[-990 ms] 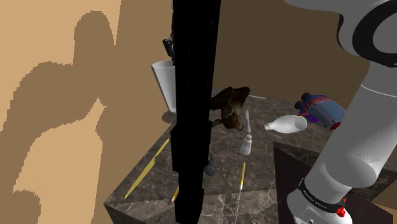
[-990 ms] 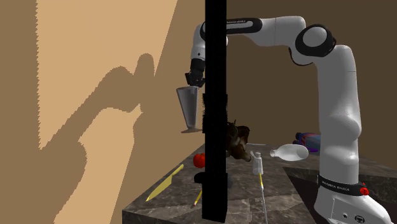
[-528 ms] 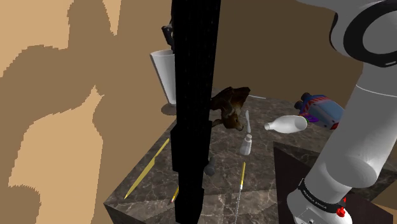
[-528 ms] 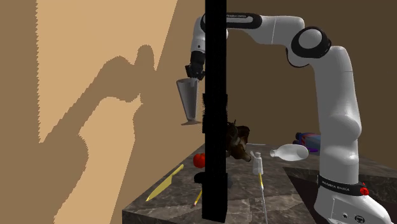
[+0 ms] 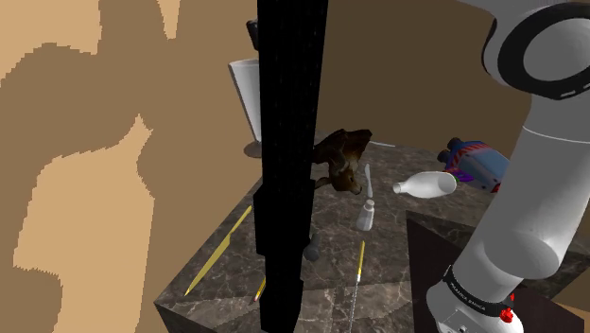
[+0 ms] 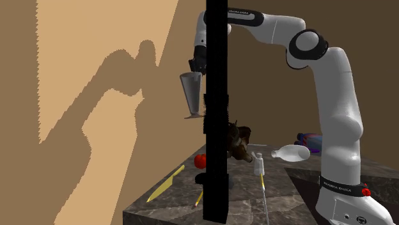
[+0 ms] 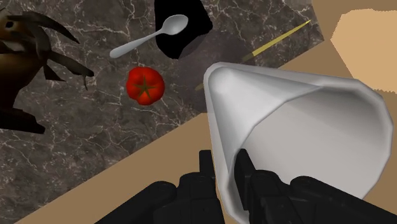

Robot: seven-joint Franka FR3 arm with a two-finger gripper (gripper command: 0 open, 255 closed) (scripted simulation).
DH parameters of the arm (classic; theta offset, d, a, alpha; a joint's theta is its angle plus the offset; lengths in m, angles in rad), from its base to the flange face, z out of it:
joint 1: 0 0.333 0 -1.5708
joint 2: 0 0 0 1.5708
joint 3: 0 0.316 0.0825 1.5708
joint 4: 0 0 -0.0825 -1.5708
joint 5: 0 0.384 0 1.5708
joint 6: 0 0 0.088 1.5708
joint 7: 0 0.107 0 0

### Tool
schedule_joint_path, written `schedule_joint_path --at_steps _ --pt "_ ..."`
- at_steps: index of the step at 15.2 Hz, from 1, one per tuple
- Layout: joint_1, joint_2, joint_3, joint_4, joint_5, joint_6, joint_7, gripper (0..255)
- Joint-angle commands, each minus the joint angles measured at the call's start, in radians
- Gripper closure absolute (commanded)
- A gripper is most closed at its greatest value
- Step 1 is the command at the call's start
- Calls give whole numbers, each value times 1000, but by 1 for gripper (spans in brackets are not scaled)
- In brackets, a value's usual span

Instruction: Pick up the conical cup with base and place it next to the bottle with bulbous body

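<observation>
A pale conical cup [image 6: 190,91] with a flat round base [image 6: 194,116] hangs high in the air off the far corner of the dark marble table [image 6: 288,198]. My gripper [image 6: 197,66] is shut on its rim from above. In the wrist view the black fingers [image 7: 207,170] clasp the cup's wall [image 7: 299,127] between them. In the shoulder view the cup [image 5: 248,99] shows just left of a black pillar. The white bulbous bottle [image 5: 425,184] lies on its side near the stand, far from the cup, and appears as the bottle [image 6: 291,153] in the second exterior view.
A tall black pillar [image 5: 288,161] stands on the table and hides part of the arm. On the marble lie a brown horned animal figure [image 5: 345,156], a small upright bottle [image 5: 365,214], a red tomato [image 7: 145,84], a spoon [image 7: 149,38], a yellow knife [image 6: 166,182] and a blue-purple object [image 5: 477,161].
The arm has lifted the cup higher and carried it slightly toward the pillar. The grip has not changed.
</observation>
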Motion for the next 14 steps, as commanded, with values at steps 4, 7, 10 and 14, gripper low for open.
schedule_joint_path --at_steps 4,7,10,14 --pt "-79 -112 -56 -134 49 17 -123 255" --pt "-120 -160 -95 -191 68 18 -200 255" --pt "-157 -197 -137 -231 80 14 -277 255" --pt "-203 -228 -194 -265 89 3 -379 255"
